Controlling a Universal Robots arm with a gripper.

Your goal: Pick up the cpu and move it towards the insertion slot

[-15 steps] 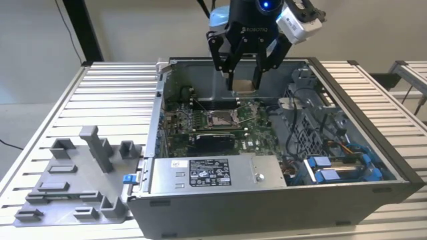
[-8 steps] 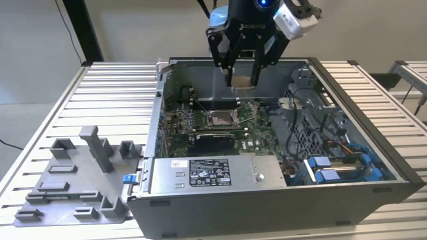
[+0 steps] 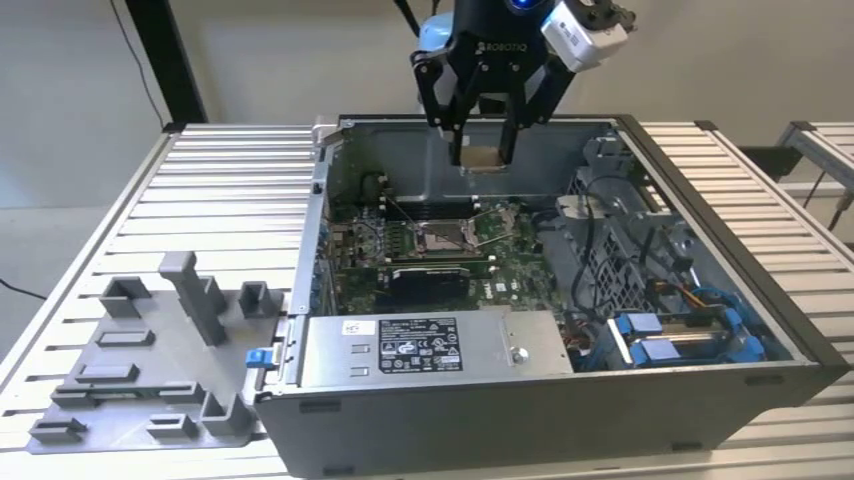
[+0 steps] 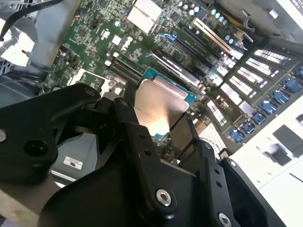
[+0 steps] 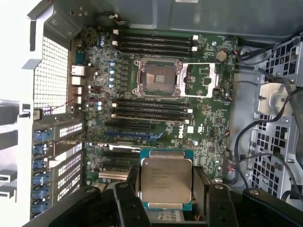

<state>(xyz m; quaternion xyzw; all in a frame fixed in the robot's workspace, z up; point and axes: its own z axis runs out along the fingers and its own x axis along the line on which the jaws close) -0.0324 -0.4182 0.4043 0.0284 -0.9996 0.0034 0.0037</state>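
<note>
While the arm hung above the open computer case (image 3: 561,400), its hand (image 3: 482,160) was clamped on the cpu (image 3: 481,157), the black fingers (image 3: 453,125) pressing on two opposite edges of the chip. In the exterior view the cpu sat high over the rear part of the case, tan top face showing, well clear of the green motherboard (image 3: 501,285) below. In the first wrist view the cpu (image 5: 165,180) showed its pale silver face with a teal border at the edges, held flat between the two black fingers (image 5: 128,203). The insertion slot (image 5: 156,79) lay apart from it on the board (its silver frame stood open, with the hinged plate folded out beside the golden-grey centre), and rows of black memory slots (image 5: 151,108) ran between chip and socket in that view. In the second wrist view the cpu (image 4: 158,106) appeared as a shiny square past the hand's dark linkage. In the exterior view the slot (image 3: 442,236) sat near the middle of the board, lower than the hand. A grey tray (image 3: 134,370) of plastic blocks rested on the slatted bench (image 3: 240,190) at the exterior view's left of the case.
</note>
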